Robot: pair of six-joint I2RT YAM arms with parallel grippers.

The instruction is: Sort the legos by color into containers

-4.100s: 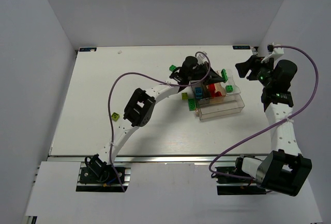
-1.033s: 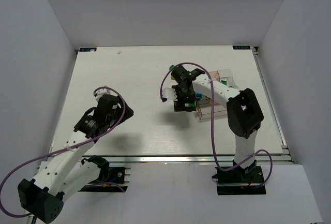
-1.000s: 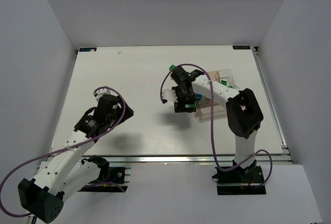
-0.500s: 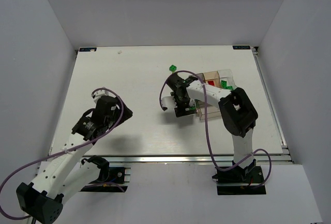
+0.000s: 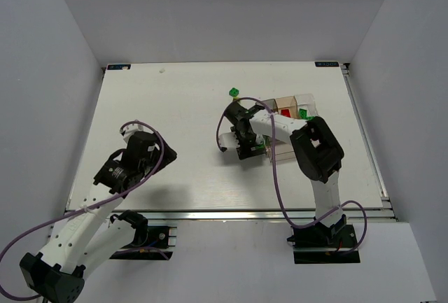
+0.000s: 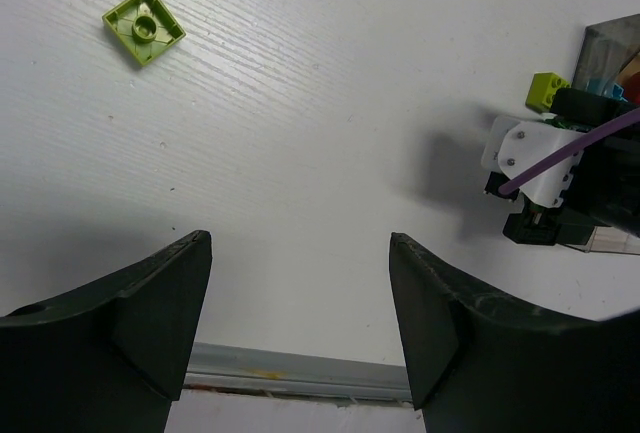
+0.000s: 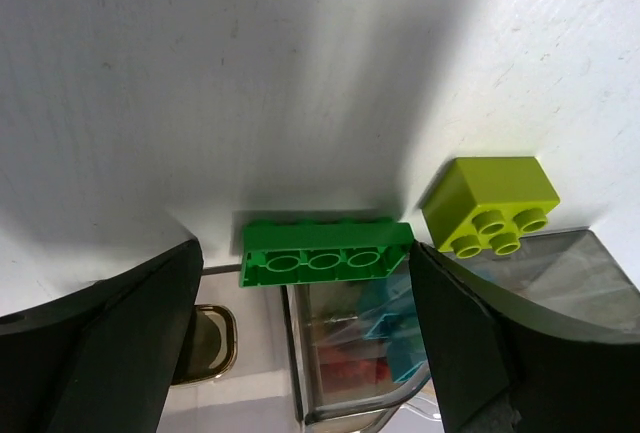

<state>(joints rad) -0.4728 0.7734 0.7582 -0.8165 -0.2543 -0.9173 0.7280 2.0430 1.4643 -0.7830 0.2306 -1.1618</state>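
Jaws spread wide on both the left gripper [image 6: 300, 253] and the right gripper [image 7: 305, 283], which straddles the green lego [image 7: 325, 251] just beside the container [image 7: 570, 263], which lies off-centre between the fingers, close to that wall.

I see a white tabletop [image 5: 175, 121] with a fine streaked grain, like painted wood. Plain pale grey walls [image 5: 224, 9] close it at the far side and at both flanks. A silvery metal rail [image 5: 210, 213] runs along its near edge. A small blue label [image 5: 117, 67] sits at the far left corner, and a second blue label [image 5: 325, 64] at the far right one. A tiny white speck [image 5: 162, 71] lies near the far edge.
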